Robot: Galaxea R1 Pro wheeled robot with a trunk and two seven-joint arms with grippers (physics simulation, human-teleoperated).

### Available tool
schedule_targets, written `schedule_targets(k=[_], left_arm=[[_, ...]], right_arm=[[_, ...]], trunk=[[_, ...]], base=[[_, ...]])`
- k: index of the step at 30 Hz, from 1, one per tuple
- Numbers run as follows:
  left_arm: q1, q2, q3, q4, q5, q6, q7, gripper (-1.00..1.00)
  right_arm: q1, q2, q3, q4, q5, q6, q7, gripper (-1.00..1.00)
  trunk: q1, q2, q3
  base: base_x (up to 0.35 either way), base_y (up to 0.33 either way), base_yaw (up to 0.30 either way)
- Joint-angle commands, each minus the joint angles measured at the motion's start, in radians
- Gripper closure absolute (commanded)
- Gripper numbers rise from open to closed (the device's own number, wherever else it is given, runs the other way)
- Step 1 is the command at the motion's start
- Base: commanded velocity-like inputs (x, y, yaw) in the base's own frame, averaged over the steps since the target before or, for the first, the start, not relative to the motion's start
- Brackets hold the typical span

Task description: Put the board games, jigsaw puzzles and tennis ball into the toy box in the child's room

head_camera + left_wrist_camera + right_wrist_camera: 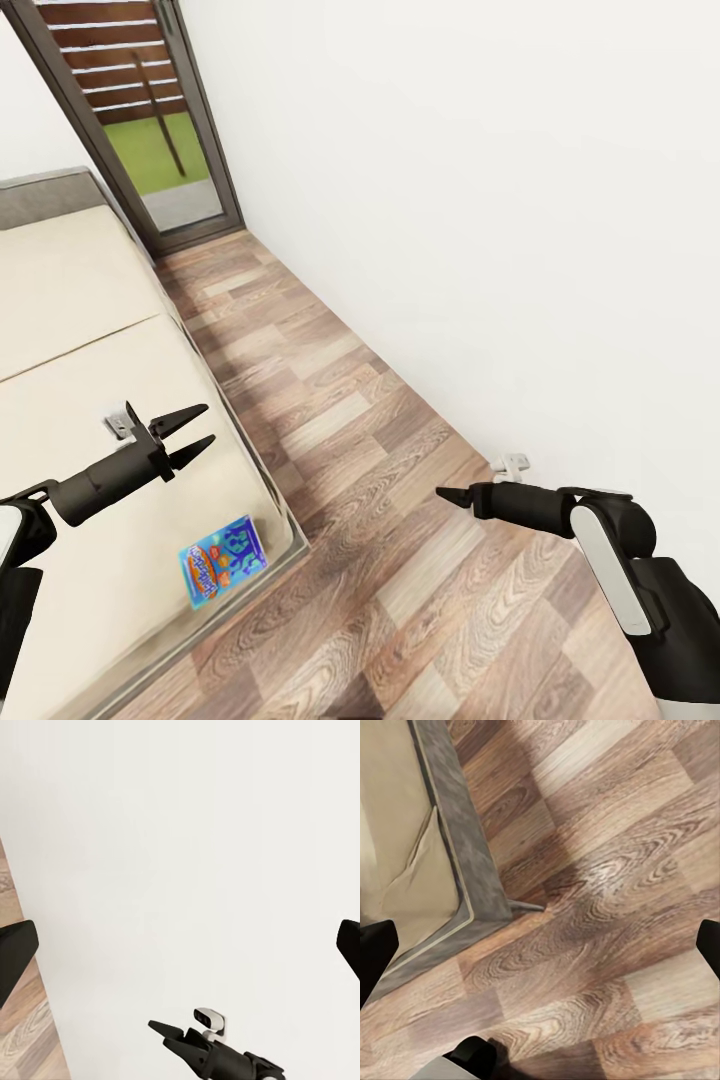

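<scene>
A small blue-white board game lies flat on the cream mattress of the bed, close to the bed's near corner. My left gripper hangs open above the mattress, a little beyond the box and apart from it. Over the wooden floor to the right of the bed, my right gripper is open and holds nothing. In the right wrist view its fingers frame the bed's grey corner. The table, toy box, jigsaw puzzles and tennis ball are out of view.
A white wall runs along the right. A strip of wooden floor lies between it and the bed frame. A dark-framed glass door stands at the far end. The left wrist view faces the wall, with the right gripper low in it.
</scene>
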Motion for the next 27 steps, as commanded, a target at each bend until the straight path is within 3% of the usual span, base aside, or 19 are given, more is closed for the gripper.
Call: schedule_targets(k=[1, 5, 19, 27], left_arm=[[-0.001, 0.000, 0.001, 0.000, -0.008, 0.004, -0.009, -1.00], [-0.001, 0.000, 0.001, 0.000, -0.008, 0.005, -0.009, -1.00], [0.000, -0.004, -0.005, 0.000, -0.009, 0.008, -0.010, -1.00], [0.008, -0.004, -0.034, 0.001, -0.011, 0.008, -0.010, -1.00]], right_arm=[[-0.001, 0.000, 0.000, 0.000, 0.010, 0.002, 0.010, -1.00], [-0.001, 0.000, 0.001, 0.000, 0.010, 0.002, 0.010, -1.00], [-0.001, -0.001, 0.001, -0.001, 0.010, 0.002, 0.010, -1.00], [0.000, -0.001, 0.002, -0.001, 0.010, 0.002, 0.010, -1.00]], trunk=[[0.004, -0.008, -0.002], [0.019, -0.036, -0.008], [0.019, -0.036, 0.015], [0.019, -0.036, 0.028]], base=[[0.000, 0.000, 0.000], [0.000, 0.000, 0.000], [0.000, 0.000, 0.000], [0.000, 0.000, 0.000]])
